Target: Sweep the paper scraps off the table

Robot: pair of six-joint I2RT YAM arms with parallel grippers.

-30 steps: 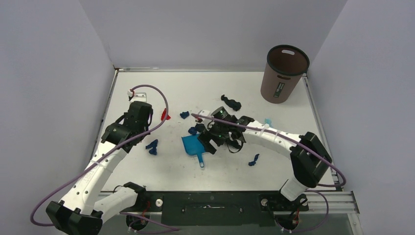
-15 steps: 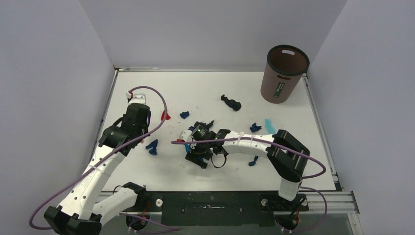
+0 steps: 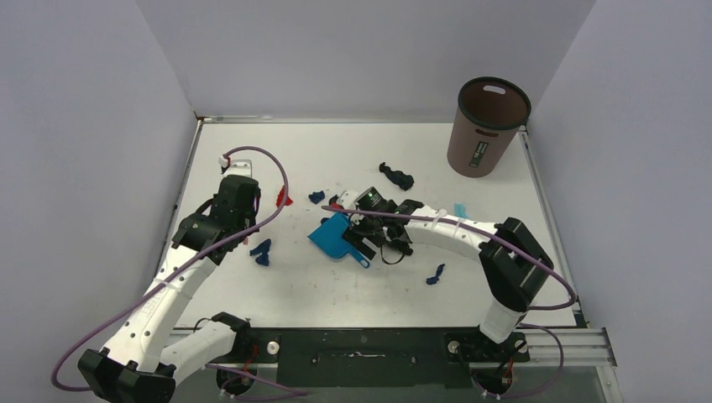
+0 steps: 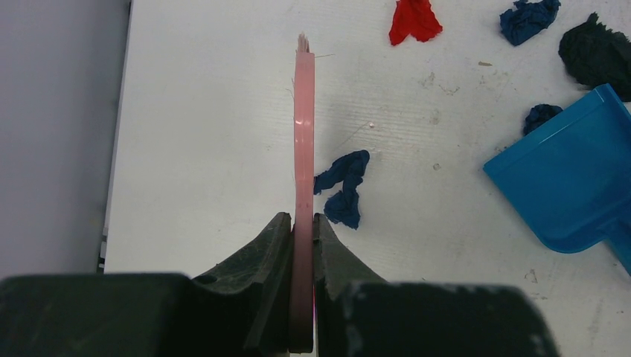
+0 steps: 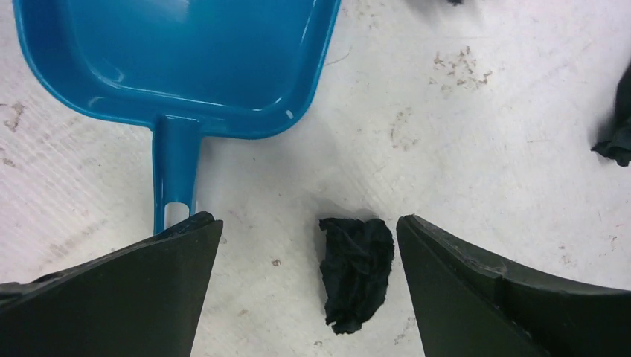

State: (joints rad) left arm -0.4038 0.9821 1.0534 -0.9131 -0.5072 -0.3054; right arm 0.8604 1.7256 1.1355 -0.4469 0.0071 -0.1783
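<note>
Plainly, little of the job looks done: the paper scraps [image 3: 262,252] lie scattered across the white surface [image 3: 294,290], and none shows inside the pan in either wrist view.

On the left, the left gripper [image 4: 301,223] is pressed together on the pink brush [image 4: 303,134], pinching it by its near end, with the rest reaching out edge-on over the surface. Whether its tip touches down I cannot tell. Just beside the brush, to its right, sits a twisted dark blue scrap [image 4: 344,186]. Further out is a red scrap [image 4: 414,18], with another blue one [image 4: 528,18] beyond it.

Near the middle lies the blue dustpan [image 3: 332,237], flat on the surface, a small blue bit [image 4: 542,115] just beside its open edge. The right gripper [image 5: 309,245] hovers over the handle end with its fingers spread wide and holding nothing. The handle tip is just beside one finger, and a crumpled black scrap [image 5: 357,271] lies on the surface between the two.

Further right there is a larger black scrap [image 3: 396,176] toward the back, a blue scrap [image 3: 435,274] nearer the front, and a light-blue strip [image 3: 459,210]. The brown bin [image 3: 487,126] stands in the far right corner, well apart from all of them.

By my reading, every scrap has yet to be brushed into the pan, and the pan itself has yet to be taken up
</note>
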